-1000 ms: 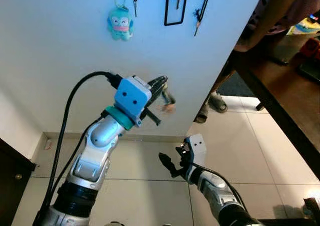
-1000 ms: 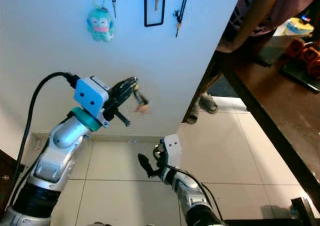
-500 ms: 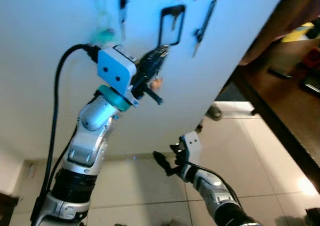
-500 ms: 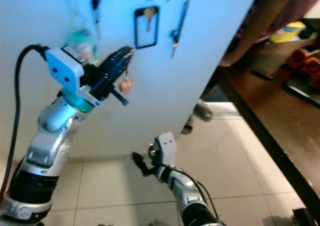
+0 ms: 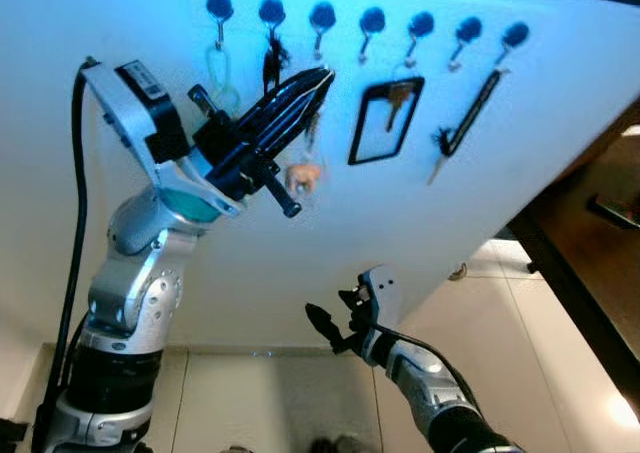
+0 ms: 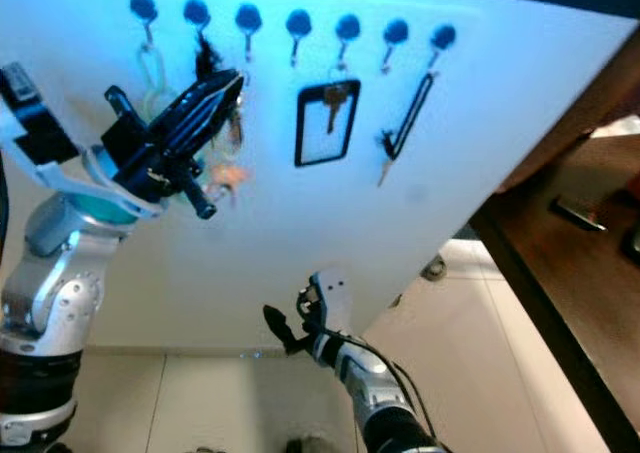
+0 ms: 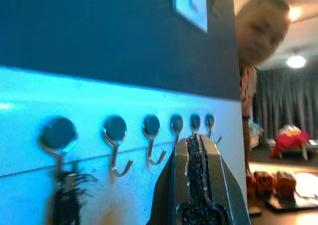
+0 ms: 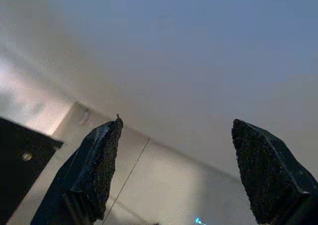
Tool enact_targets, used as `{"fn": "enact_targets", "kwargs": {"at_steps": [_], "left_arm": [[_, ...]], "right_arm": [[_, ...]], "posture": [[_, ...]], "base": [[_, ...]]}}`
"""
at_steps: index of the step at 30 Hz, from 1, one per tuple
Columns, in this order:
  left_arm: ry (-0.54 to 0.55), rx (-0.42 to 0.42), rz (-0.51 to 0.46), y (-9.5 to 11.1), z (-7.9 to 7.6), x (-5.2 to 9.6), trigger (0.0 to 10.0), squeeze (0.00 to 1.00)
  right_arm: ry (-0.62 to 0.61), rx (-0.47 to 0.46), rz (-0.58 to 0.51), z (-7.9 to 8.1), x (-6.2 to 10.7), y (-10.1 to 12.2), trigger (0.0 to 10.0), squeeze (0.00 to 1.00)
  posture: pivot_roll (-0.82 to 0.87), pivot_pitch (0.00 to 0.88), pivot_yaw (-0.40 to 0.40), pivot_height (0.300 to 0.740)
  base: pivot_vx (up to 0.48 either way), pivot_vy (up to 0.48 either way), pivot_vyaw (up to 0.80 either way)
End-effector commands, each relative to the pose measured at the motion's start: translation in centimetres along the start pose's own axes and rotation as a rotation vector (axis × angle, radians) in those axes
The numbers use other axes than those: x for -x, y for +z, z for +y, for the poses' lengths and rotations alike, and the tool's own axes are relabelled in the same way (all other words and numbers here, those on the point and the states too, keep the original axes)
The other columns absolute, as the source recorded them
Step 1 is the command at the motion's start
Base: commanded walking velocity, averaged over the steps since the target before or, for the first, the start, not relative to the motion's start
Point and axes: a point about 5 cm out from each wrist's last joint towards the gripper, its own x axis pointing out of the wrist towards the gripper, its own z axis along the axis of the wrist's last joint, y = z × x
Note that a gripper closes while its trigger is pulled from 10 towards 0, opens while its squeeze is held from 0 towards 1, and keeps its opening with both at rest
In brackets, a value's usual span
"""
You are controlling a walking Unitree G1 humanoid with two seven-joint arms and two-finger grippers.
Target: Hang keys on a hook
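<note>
Up high, left gripper (image 5: 318, 76) raised against white wall (image 5: 560, 123), fingers pressed together on keys (image 5: 303, 173); orange charm dangles below fingertips, just beside third hook (image 5: 322, 18) in row of dark round hooks. Key ring not seen on any hook. Black-framed tag with key (image 5: 379, 121) hangs from fifth hook, black lanyard (image 5: 470, 113) further right. Right gripper (image 5: 335, 325) low near tiled floor (image 5: 520, 313), fingers spread wide, holding nothing. Dark wooden table (image 6: 580, 273) at right. Person's blurred face in left wrist view
</note>
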Motion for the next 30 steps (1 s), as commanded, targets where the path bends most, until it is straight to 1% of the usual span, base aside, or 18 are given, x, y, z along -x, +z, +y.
{"fn": "enact_targets", "kwargs": {"at_steps": [1,4,5,7,8,10,11,17,18,19,21,22,26,28,30], "left_arm": [[-0.056,0.039,0.026,-0.5,-0.9,0.0,10.0,0.0],[-0.072,0.05,0.035,-0.5,-1.0,0.1,10.0,0.0],[-0.115,0.069,0.048,-0.4,-1.3,0.4,10.0,0.0],[-0.242,0.11,0.093,-0.2,-2.1,1.6,10.0,0.0],[-0.242,0.11,0.093,-0.2,-2.1,1.6,10.0,0.0],[-0.317,0.12,0.124,0.0,-2.6,2.5,10.0,0.0],[-0.331,0.118,0.129,0.1,-2.7,2.6,10.0,0.0],[-0.282,0.059,0.126,0.4,-2.1,2.2,10.0,0.0],[-0.252,0.027,0.127,0.3,-1.9,1.9,10.0,0.0],[-0.252,0.027,0.127,0.3,-1.9,1.9,10.0,0.0],[-0.191,-0.01,0.135,0.1,-1.4,1.3,10.0,0.0],[-0.191,-0.01,0.135,0.1,-1.4,1.3,10.0,0.0],[-0.098,-0.066,0.151,-0.6,-1.3,0.2,10.0,0.0],[-0.065,-0.079,0.168,-1.0,-1.4,-0.2,10.0,0.0],[-0.058,-0.077,0.177,-1.3,-1.7,-0.5,10.0,0.0]], "right_arm": [[-0.025,-0.016,0.018,-0.4,0.5,-0.7,10.0,0.0],[-0.029,-0.017,0.019,-0.4,0.6,-0.7,10.0,0.0],[-0.032,-0.019,0.018,-0.5,0.6,-0.8,10.0,0.0],[-0.038,-0.022,0.019,-0.6,0.7,-0.9,10.0,0.0],[-0.038,-0.022,0.019,-0.6,0.7,-0.9,10.0,0.0],[-0.041,-0.023,0.021,-0.6,0.8,-1.0,10.0,0.0],[-0.041,-0.023,0.022,-0.7,0.9,-1.0,10.0,0.0],[-0.044,-0.023,0.026,-0.8,0.9,-1.0,10.0,0.0],[-0.046,-0.022,0.026,-0.8,0.9,-1.0,10.0,0.0],[-0.046,-0.022,0.026,-0.8,0.9,-1.0,10.0,0.0],[-0.048,-0.022,0.024,-0.9,0.9,-1.0,10.0,0.0],[-0.048,-0.022,0.024,-0.9,0.9,-1.0,10.0,0.0],[-0.048,-0.018,0.024,-0.8,0.9,-0.9,10.0,0.0],[-0.049,-0.017,0.025,-0.8,0.9,-0.9,10.0,0.0],[-0.048,-0.017,0.025,-0.8,0.8,-0.9,10.0,0.0]], "posture": [[0.1,0.075,-0.009,0.74],[0.1,0.075,-0.008,0.74],[0.1,0.077,-0.007,0.74],[0.09,0.08,-0.007,0.74],[0.09,0.08,-0.007,0.74],[0.09,0.081,-0.008,0.74],[0.09,0.081,-0.008,0.74],[0.1,0.078,-0.008,0.74],[0.1,0.076,-0.007,0.74],[0.1,0.076,-0.007,0.74],[0.1,0.076,-0.007,0.74],[0.1,0.076,-0.007,0.74],[0.1,0.072,-0.006,0.74],[0.1,0.07,-0.006,0.74],[0.1,0.067,-0.005,0.74]], "base": [[0.255,0.0,0.0],[0.085,0.0,0.0],[0.0,0.0,0.0],[0.0,0.0,0.0],[0.0,0.0,0.0],[0.0,0.0,0.0],[0.0,0.0,0.0],[0.0,0.0,0.0],[0.0,0.0,0.0],[0.0,0.0,0.0],[0.0,0.0,0.0],[0.0,0.0,0.0],[0.0,0.0,0.0],[0.0,0.0,0.0],[0.0,0.0,0.0]]}}
